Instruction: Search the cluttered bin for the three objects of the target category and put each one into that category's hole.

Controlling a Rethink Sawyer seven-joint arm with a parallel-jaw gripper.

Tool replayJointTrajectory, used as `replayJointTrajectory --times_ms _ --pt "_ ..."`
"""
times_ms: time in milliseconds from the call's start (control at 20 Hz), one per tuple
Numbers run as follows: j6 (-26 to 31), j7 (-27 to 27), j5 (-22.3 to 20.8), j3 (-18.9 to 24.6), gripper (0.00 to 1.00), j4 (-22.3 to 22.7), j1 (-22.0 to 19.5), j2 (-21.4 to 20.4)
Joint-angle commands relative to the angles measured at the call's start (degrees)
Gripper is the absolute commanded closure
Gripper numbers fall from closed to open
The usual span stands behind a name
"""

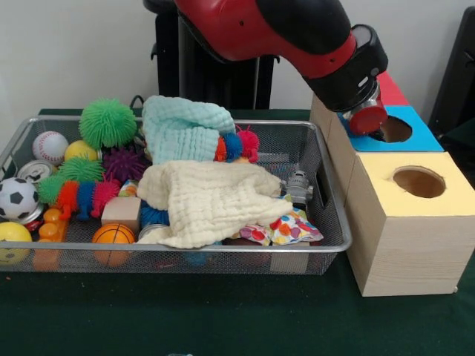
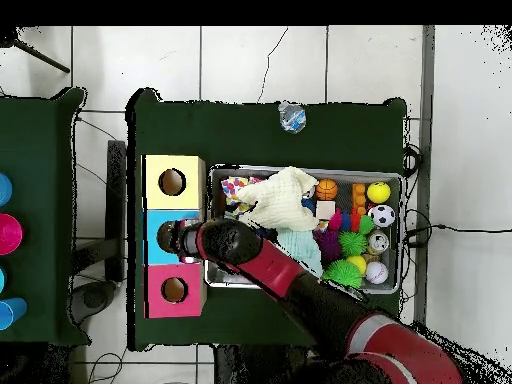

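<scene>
— Hanging over the blue-topped wooden box [image 1: 404,137], right above its round hole [image 1: 393,130]: red and black gripper [image 1: 367,119], a red round-edged thing at its tip; grip impossible to judge.

— Beside that box, crammed silver wire-mesh bin [image 1: 326,185]: crinkled cream cloth [image 1: 215,200] and mint cloth [image 1: 182,126] beside spiky rubber balls [image 1: 107,122], a soccer ball [image 1: 16,199].

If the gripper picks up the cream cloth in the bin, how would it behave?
The cream cloth looks soft and crumpled, so it would probably hang limp and light. It is draped over other toys in the wire bin, so lifting it might drag or uncover some.
</scene>
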Motion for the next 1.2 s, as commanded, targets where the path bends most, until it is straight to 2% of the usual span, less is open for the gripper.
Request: replayJointTrajectory --times_ms 50,500,850,1200 --pt "19.0 8.8 -8.4 -23.7 1.00 -14.8 21.0 -3.7" --pt "18.3 7.5 -7.5 -23.1 1.00 -14.7 19.7 -2.3" --pt "23.6 6.9 -5.9 -23.8 1.00 -15.1 19.7 -4.5" --pt "28.8 6.9 -8.2 -27.0 1.00 -18.3 21.5 -6.1"
